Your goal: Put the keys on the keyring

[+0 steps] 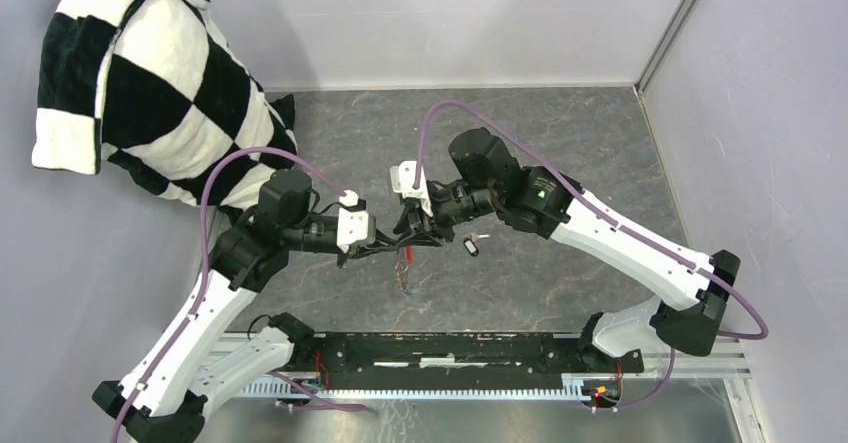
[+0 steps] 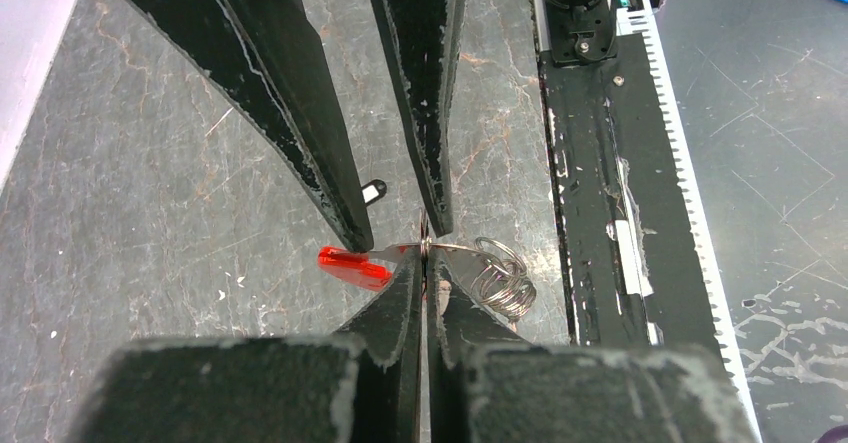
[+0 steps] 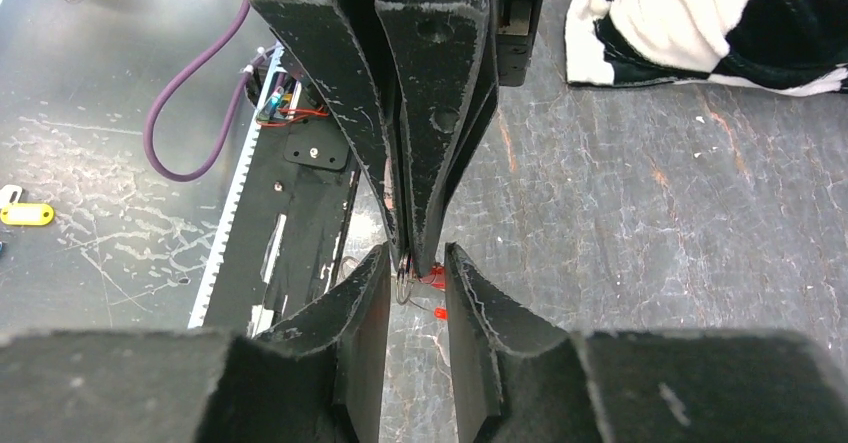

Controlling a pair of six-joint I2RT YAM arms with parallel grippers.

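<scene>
Metal keyring (image 2: 497,275): clenched by left gripper (image 2: 427,263); may slip
Right gripper (image 2: 399,237): parted; could knock red piece (image 2: 352,266), 6 o'clock

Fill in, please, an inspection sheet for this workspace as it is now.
Surface: grey marbled table, scratched.
Job's things: keyring clamped, with a red piece and a chain at it; black key lying loose on the table.
Clutter: checkered cloth at the far left.
Grippers: left gripper shut on the keyring; right gripper with jaws apart beside the ring, grip unclear.
Cables: purple cables along both arms.
Surroundings: grey walls; yellow tag outside the table.
</scene>
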